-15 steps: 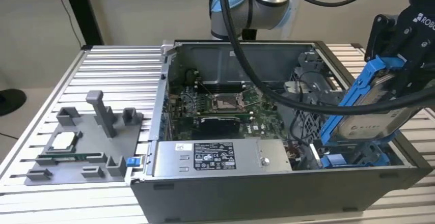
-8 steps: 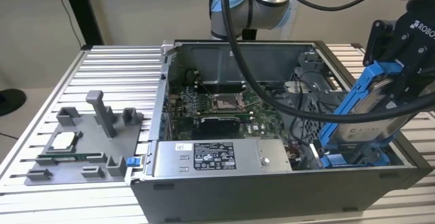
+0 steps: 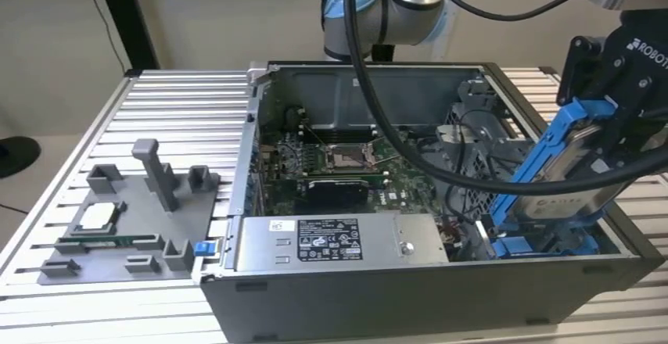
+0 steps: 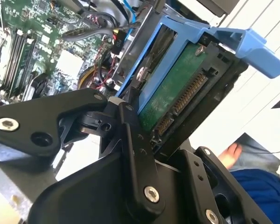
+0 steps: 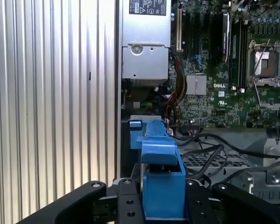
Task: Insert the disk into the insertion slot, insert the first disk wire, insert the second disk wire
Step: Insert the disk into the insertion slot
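Note:
In the exterior view my gripper (image 3: 603,113) hangs over the front corner of the open computer case on that view's right. It is shut on the disk (image 3: 569,173), a silver drive in a bright blue carrier, held tilted and nearly on end. The disk's lower end reaches down to the blue rails of the insertion slot (image 3: 543,244). In the second wrist view the black fingers (image 4: 130,116) clamp the disk (image 4: 170,91), whose green board and connector face out. The first wrist view shows the blue carrier (image 5: 159,179) between the fingers. Black cables (image 5: 210,154) lie beside the cage; which are the disk wires I cannot tell.
A silver power-supply box (image 3: 324,242) fills the case's front and the motherboard (image 3: 334,164) lies behind it. A grey parts fixture (image 3: 136,219) with upright posts stands on the slatted table (image 3: 188,102) at the exterior view's left. A person's hand (image 4: 229,154) and blue sleeve (image 4: 263,186) are nearby.

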Controlling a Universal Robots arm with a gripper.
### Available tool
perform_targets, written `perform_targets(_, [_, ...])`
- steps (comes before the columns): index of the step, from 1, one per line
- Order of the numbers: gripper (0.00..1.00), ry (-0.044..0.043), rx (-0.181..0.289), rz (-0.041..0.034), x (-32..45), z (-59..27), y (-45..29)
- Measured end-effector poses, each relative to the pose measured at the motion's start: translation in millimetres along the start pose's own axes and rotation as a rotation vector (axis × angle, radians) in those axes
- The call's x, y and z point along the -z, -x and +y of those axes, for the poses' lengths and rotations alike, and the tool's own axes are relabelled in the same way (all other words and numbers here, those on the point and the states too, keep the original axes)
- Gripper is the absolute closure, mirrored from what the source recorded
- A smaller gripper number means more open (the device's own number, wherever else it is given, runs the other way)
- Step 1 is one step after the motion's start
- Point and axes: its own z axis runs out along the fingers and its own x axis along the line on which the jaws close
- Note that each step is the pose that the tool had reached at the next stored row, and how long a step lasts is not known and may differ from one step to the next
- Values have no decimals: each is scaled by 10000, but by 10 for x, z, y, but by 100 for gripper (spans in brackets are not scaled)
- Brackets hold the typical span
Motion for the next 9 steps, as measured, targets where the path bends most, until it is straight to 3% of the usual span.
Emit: perform_targets(9, [100, -43, 21, 2, -82, -3, 22])
